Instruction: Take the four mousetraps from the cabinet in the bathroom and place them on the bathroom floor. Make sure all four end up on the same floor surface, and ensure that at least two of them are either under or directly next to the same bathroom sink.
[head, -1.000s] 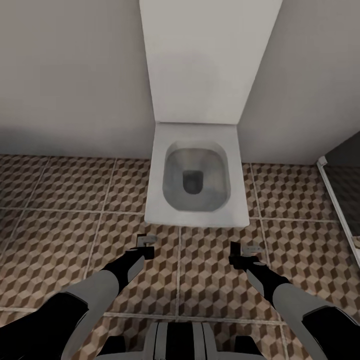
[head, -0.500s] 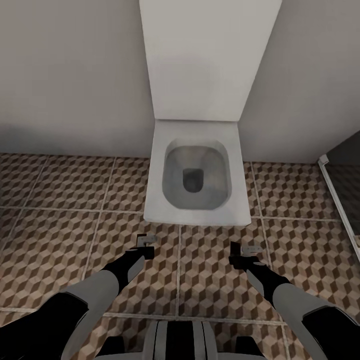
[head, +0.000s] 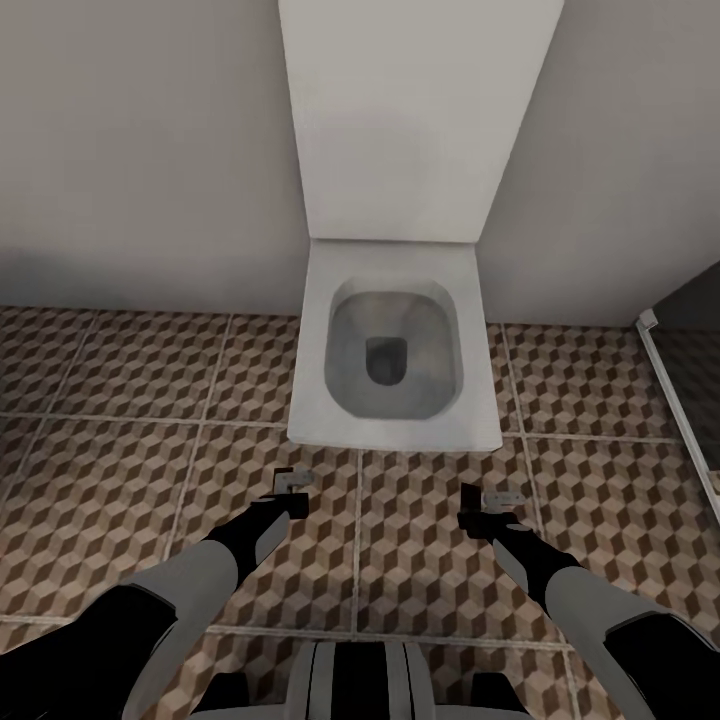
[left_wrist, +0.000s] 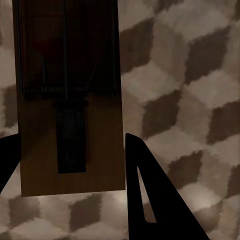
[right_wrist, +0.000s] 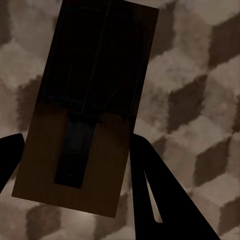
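We face a toilet; each gripper, left and right, clamps a mousetrap above the tiled floor. We should turn toward the sink before releasing; keep both traps level.

Bathroom floor: brown, beige and white cube pattern, pale grout lines. Toilet: white, grey bowl. Far wall: plain off-white. Mousetrap by left pincer: tan-brown board, dark metal parts. Right mousetrap: darker brown, shaded. Pincer fingers: black.
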